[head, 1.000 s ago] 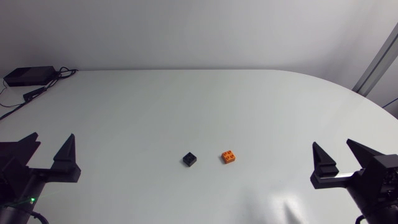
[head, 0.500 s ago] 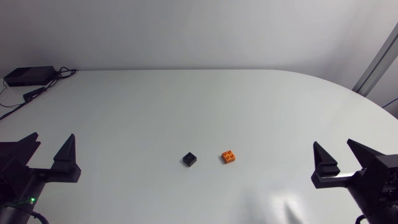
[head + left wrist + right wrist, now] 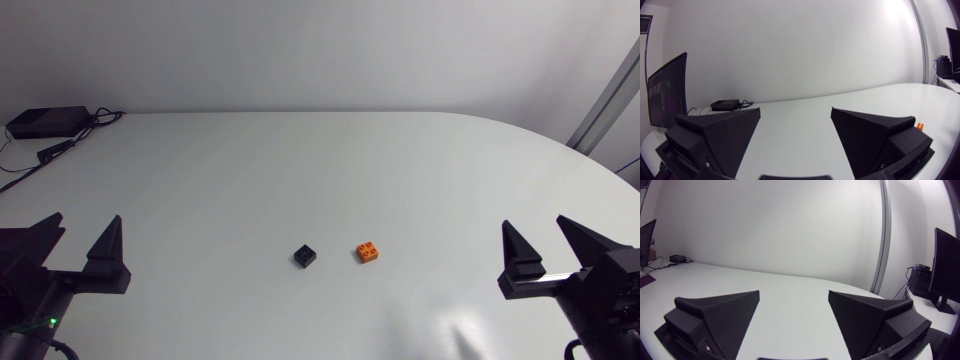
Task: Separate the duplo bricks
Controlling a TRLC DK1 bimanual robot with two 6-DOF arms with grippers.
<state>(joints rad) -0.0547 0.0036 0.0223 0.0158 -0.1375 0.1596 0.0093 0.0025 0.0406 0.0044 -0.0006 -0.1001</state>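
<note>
Head view, left to right: a small black box (image 3: 47, 121) with cables (image 3: 62, 147) trailing from it sits at the far left corner of the white table (image 3: 300, 160). The left gripper (image 3: 85, 224) hangs over the near left edge, its two wedge fingers spread wide, nothing between them. Well apart from it, near the table's middle and toward the near side, the black duplo brick (image 3: 306, 256) lies flat on the surface. Near it to the right, with bare table showing between the two, lies the orange duplo brick (image 3: 369, 252), studs up. The two bricks are not touching. At the near right edge the right gripper (image 3: 535, 228) hangs, fingers likewise spread wide and holding nothing, well apart from both bricks. Left wrist view: the left gripper (image 3: 795, 112) stands open over bare tabletop, the black box (image 3: 725, 105) far ahead of it, and the orange duplo brick (image 3: 920, 126) peeks out just past the outer edge of one finger. Right wrist view: the right gripper (image 3: 794, 294) gapes over bare white table, the black box (image 3: 677, 258) far across.
</note>
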